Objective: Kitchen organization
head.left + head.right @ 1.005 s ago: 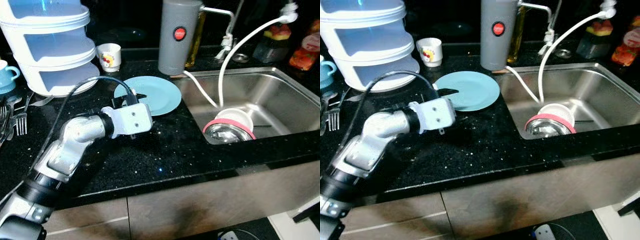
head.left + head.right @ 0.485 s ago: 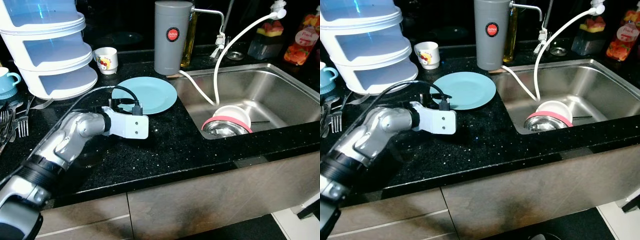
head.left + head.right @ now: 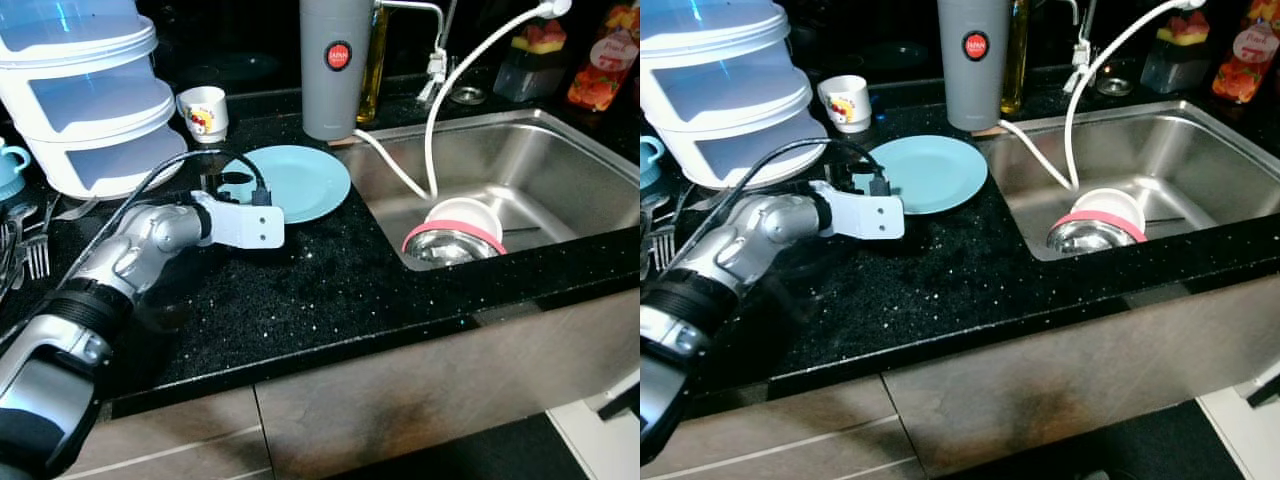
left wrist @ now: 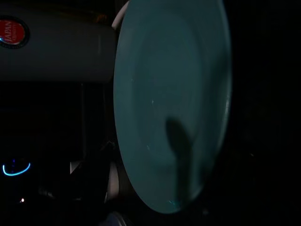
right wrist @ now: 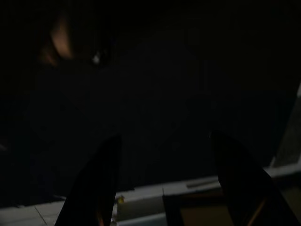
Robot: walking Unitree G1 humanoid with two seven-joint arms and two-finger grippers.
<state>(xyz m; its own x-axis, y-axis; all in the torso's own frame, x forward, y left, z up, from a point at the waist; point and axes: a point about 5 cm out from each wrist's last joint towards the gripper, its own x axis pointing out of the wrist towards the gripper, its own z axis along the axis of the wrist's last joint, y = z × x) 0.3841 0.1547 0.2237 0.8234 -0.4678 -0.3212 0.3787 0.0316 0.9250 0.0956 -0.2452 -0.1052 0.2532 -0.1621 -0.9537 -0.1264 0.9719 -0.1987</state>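
On a black speckled worktop beside a steel sink, the humanoid's left arm reaches toward a pale blue plate, the landmark of this scene. Left of the plate stands a stack of white food containers, with forks nearer the front edge and a small printed cup just behind the plate's left rim. The left tool sits at that near-left rim, its white wrist housing blocking the head views of its fingers; whether it is released or clenched cannot be told. A finger's dark shadow lies over the plate's face in the left wrist view.

The plate lies flat, empty and apparently clean, a shallow round dish with a thin, low rim, touching nothing else. Behind it to the right rises a grey cylindrical dispenser with a red badge; farther right, a white hose drops into the sink onto a white-and-pink bowl.

Judged from here, the step is taking hold of the plate. Doing it well likely means sliding one finger under the thin rim and pinching firmly, since a flat, glossy plate could skate across the polished stone. The right tool is moving in the dark, fingers spread.
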